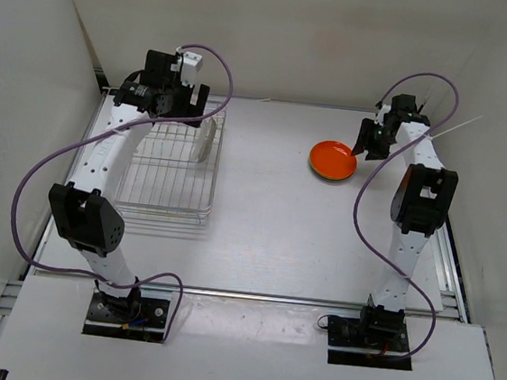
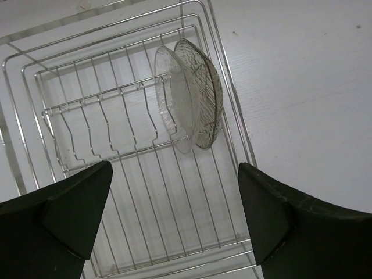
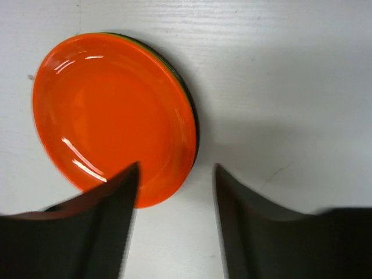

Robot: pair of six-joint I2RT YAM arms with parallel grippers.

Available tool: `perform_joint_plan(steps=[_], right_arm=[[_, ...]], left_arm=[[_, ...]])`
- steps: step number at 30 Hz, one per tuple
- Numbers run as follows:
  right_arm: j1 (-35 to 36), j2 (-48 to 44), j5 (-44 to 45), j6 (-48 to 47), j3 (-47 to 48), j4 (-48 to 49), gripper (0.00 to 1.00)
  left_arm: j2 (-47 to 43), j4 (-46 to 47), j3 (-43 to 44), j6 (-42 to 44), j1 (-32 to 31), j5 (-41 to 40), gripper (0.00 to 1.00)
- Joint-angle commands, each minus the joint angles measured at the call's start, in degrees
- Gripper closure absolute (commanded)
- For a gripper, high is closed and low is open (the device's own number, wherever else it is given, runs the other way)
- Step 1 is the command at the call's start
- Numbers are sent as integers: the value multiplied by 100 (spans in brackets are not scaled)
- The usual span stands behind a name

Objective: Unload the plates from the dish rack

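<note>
The round orange plate [image 3: 110, 110] has a smooth, high-gloss finish that throws white highlights. The two translucent clear plates [image 2: 189, 102] carry a ribbed, lined texture, and whether they are glass or plastic cannot be told. The rectangular dish rack [image 2: 139, 197] is thin, shiny silver metal wire, the white table [image 2: 302, 87] is matt with faint grain and small specks, and the left gripper [image 2: 174, 226] and right gripper [image 3: 174, 232] have dull black fingers that look like plastic.
</note>
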Motion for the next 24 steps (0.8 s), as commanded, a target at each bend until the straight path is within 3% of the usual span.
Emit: perform_joint_plan(steps=[1,4,5,11,15,24], right_arm=[[26,-762,60,-167,155,-343,34],[-36,-1227,121,-167,35,-651,13],[-36,-1516,121,-263,-62,-722,0],[-36,-2500,297,-640,-809,-1328,0],[-36,-3388,227,-756,-1600,-1137,3],[-36,-4102,-72,-703,-2164,-1135,5]], left_arm=[[-141,76,-56,-270,168,815,0],[8,76,15,-472,318,1263,0],[61,76,67,-473,318,1334,0],[448,235,6,-780,370,1528,0],[772,428,-47,-965,572,1800,5],[993,963,-284,-1079,1082,2486,8]])
